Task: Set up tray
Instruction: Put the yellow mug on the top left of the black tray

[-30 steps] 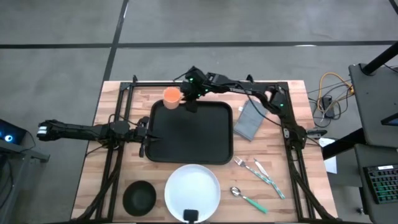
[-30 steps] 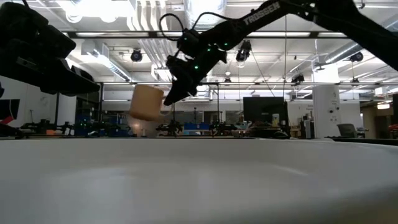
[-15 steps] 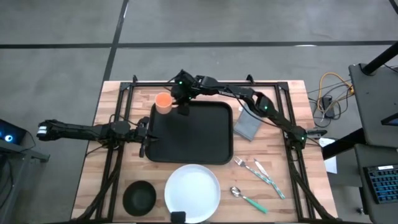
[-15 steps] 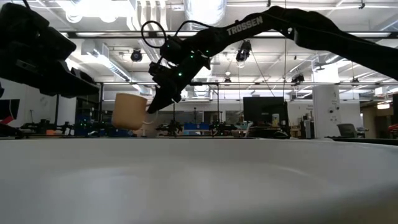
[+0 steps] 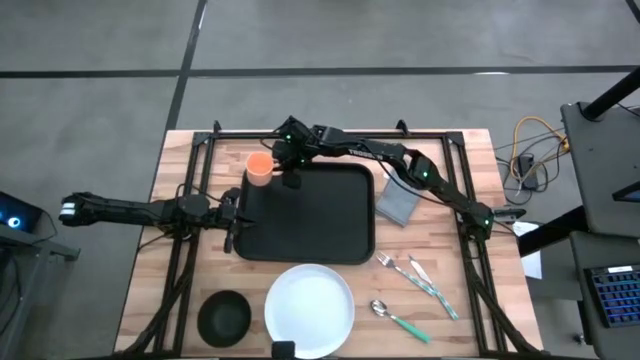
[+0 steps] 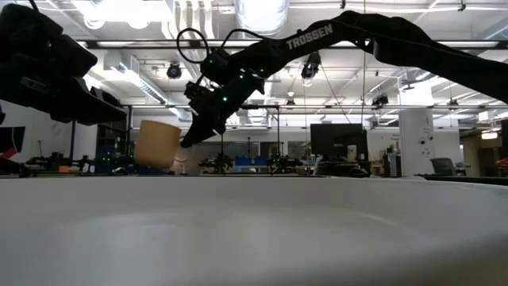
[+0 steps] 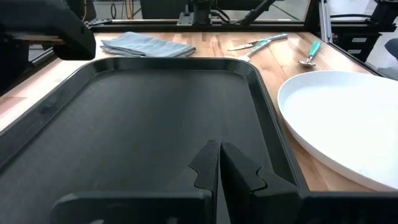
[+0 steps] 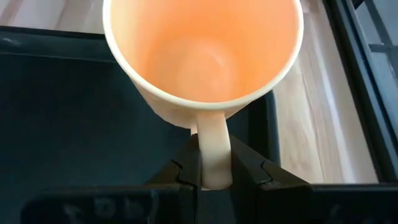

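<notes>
High view: we are gripping the cup [image 5: 259, 166] by its handle in the right gripper [image 5: 284, 170], over the stiff, black tray [image 5: 305, 215]'s far-left corner; left gripper [image 5: 232, 217] is pinching shut at the tray's left rim

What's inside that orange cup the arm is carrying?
Nothing. The right wrist view looks straight into the cup and shows a bare bottom. The right end effector grips its handle over the tray corner; the spot directly beneath the cup is hidden.
</notes>
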`<control>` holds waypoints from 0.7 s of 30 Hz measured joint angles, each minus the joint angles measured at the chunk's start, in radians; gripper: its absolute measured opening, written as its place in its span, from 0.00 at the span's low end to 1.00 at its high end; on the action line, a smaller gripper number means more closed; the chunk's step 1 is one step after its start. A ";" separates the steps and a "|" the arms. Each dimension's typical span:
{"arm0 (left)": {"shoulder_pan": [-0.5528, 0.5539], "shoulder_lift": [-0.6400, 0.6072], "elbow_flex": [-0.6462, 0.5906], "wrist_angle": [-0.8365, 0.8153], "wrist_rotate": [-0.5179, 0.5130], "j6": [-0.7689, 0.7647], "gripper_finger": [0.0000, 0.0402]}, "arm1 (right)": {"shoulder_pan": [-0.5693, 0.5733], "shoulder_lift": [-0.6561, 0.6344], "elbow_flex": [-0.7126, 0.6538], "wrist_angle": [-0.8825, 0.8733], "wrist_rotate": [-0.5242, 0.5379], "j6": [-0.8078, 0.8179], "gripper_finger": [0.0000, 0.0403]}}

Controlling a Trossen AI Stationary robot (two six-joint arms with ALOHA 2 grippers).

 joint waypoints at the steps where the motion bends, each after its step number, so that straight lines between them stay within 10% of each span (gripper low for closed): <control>1: 0.000 0.000 0.000 0.000 0.000 0.000 0.00 | 0.000 0.000 -0.001 0.006 0.000 0.009 0.10; 21: 0.000 0.000 0.000 0.000 0.001 0.000 0.00 | 0.000 0.000 -0.019 0.049 0.000 0.034 0.14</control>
